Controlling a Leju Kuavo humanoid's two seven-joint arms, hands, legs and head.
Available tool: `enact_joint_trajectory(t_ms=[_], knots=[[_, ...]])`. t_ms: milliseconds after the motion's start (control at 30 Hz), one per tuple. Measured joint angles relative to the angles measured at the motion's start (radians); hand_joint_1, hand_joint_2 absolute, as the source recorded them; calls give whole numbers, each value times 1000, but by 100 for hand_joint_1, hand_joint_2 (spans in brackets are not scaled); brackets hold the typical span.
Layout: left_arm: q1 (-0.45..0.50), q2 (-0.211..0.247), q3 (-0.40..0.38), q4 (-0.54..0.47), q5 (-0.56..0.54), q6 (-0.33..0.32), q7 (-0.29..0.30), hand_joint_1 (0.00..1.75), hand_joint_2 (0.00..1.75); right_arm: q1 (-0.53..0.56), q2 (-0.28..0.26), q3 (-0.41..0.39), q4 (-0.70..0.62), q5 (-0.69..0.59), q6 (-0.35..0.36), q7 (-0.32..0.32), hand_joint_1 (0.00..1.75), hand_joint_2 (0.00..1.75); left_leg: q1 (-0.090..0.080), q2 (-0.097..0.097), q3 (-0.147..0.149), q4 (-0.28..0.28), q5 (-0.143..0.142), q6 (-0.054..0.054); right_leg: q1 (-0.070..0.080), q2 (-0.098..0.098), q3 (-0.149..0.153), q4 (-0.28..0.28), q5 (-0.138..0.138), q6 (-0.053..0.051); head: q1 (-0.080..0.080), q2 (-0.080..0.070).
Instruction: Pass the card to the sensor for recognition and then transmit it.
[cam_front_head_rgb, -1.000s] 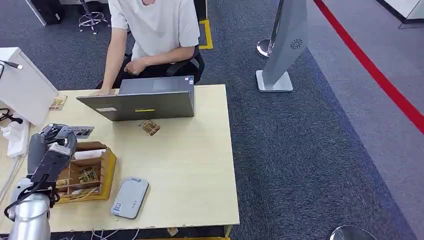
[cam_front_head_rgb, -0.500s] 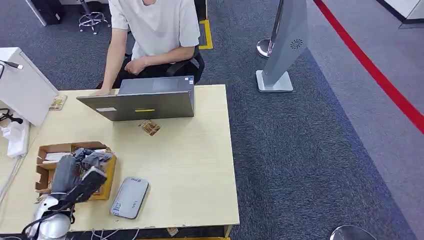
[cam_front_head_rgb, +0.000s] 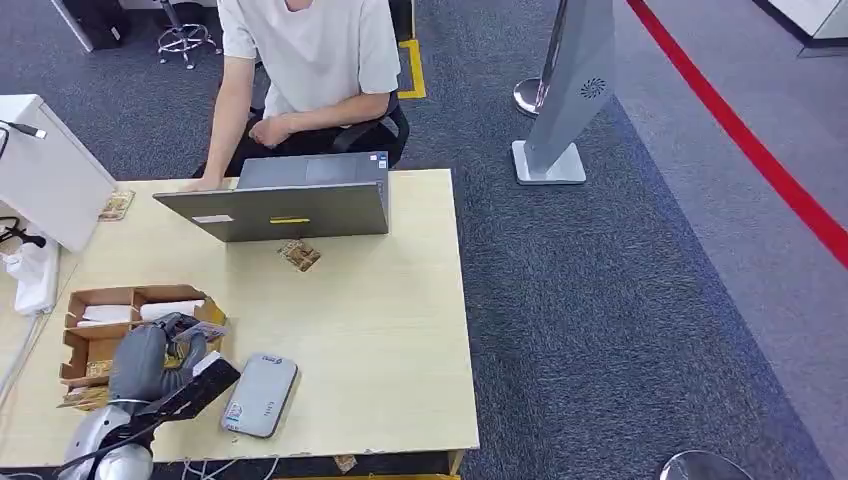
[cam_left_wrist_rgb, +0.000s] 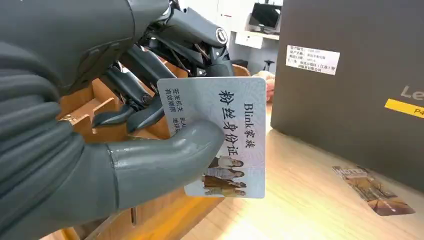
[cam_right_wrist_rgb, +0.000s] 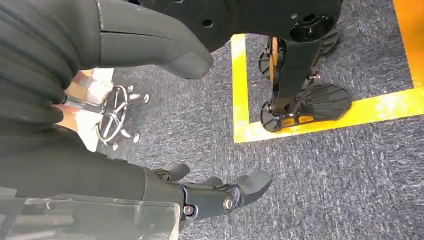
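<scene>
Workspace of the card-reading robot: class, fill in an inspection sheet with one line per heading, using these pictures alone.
Surface: pale wooden table, mostly bare on the right.
Job's things: card held in left hand; grey reader pad lies flat beside it.
Clutter: cardboard organiser, laptop, loose card in front of the laptop, another near the white box.
Hands: left grips the card; right hand hangs over carpet, holding nothing.
Cables: white leads at the table's left edge.
Surroundings: seated person, grey carpet, red floor line.

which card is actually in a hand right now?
The pale blue photo card, pinched by the left hand above the cardboard organizer; the brownish cards by the grey laptop lie flat.
</scene>
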Motion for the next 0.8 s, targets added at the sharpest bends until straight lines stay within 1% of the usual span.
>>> enact_joint_trajectory(t_ms=[300, 400, 533, 667, 733, 800], knots=[[6, 0, 0, 0, -4, 7, 0, 175, 175, 0, 0, -6, 0, 12, -3, 0, 0, 175, 0, 0, 0, 0, 0, 0, 0, 0, 0, 0, 0, 0, 0, 0], [10, 0, -2, 0, -22, 16, 0, 175, 175, 0, 0, -6, 0, 14, -4, 3, 0, 175, 0, 0, 0, 0, 0, 0, 0, 0, 0, 0, 0, 0, 0, 0], [30, -1, -21, -12, -92, 75, -3, 175, 175, 0, 0, -15, 0, 15, -5, 3, 0, 175, 0, 0, 0, 0, 0, 0, 0, 0, 0, 0, 0, 0, 0, 0], [68, -2, -58, -80, -169, 151, 8, 175, 175, 0, 0, -26, 0, 18, -6, 3, 0, 175, 0, 0, 0, 0, 0, 0, 0, 0, 0, 0, 0, 0, 0, 0], [80, -2, -75, -115, -196, 176, 18, 175, 175, 0, 0, -31, 0, 18, -8, 3, 0, 175, 0, 0, 0, 0, 0, 0, 0, 0, 0, 0, 0, 0, 0, 0], [89, -2, -89, -141, -210, 185, 26, 175, 175, 0, 0, -32, 0, 18, -8, 3, 0, 175, 0, 0, 0, 0, 0, 0, 0, 0, 0, 0, 0, 0, 0, 0]])
